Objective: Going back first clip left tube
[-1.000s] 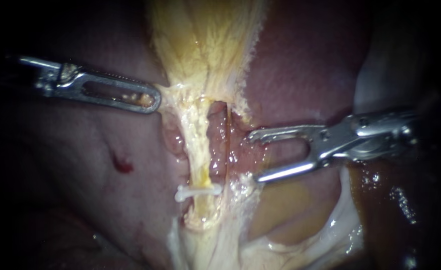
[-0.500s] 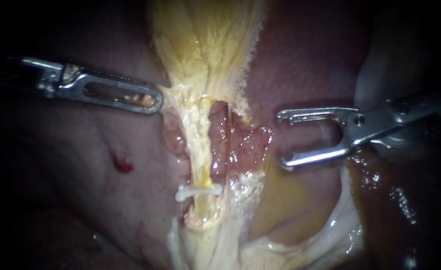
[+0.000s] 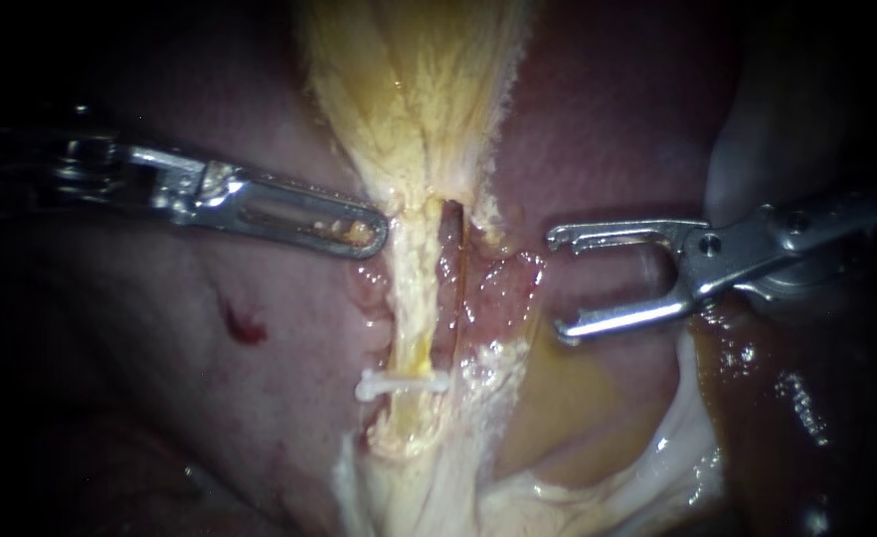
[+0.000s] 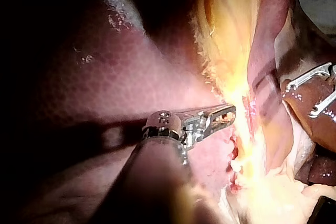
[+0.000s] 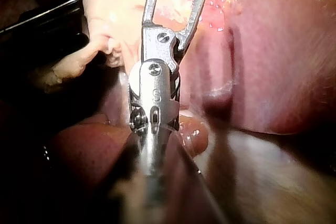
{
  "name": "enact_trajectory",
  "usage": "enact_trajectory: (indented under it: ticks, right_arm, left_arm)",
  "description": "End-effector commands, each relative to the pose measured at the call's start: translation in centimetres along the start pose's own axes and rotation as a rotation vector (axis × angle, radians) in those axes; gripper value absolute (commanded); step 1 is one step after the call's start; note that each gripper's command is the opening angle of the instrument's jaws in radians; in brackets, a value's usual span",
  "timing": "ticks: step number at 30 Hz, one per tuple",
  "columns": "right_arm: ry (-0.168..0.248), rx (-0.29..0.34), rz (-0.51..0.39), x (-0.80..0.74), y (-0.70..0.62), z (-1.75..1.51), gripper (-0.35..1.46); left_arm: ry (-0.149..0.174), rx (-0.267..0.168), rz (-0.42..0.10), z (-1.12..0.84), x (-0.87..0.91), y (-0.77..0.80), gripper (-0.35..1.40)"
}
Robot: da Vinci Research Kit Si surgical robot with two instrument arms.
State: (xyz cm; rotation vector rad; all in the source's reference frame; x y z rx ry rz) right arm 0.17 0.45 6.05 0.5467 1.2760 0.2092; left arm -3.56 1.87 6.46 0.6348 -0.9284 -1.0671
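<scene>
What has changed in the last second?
The right instrument, jaws open and empty, drew back to the right, away from the left tube, then stopped. After that the left instrument moved right, up to the tissue at the top of that tube. The clip stayed on the tube.

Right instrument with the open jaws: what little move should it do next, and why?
Probably slide the right instrument back along its own shaft, away from the left tube. The white clip already sits across that tube, and the jaws stand open, empty and apart from it, so nothing seems left for them there.
</scene>
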Motion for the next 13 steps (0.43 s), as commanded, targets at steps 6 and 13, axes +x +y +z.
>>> enact_trajectory:
  ticks: [6, 13]
  right_arm:
    - [0.000, 0.000, 0.000, 0.00, 0.00, 0.00, 0.50]
    - [0.000, 0.000, 0.000, 0.01, -0.01, 0.00, 0.50]
  left_arm:
    - [0.003, -0.001, -0.004, 0.00, 0.00, 0.06, -0.35]
    - [0.003, -0.001, -0.004, 0.00, 0.00, 0.05, -0.35]
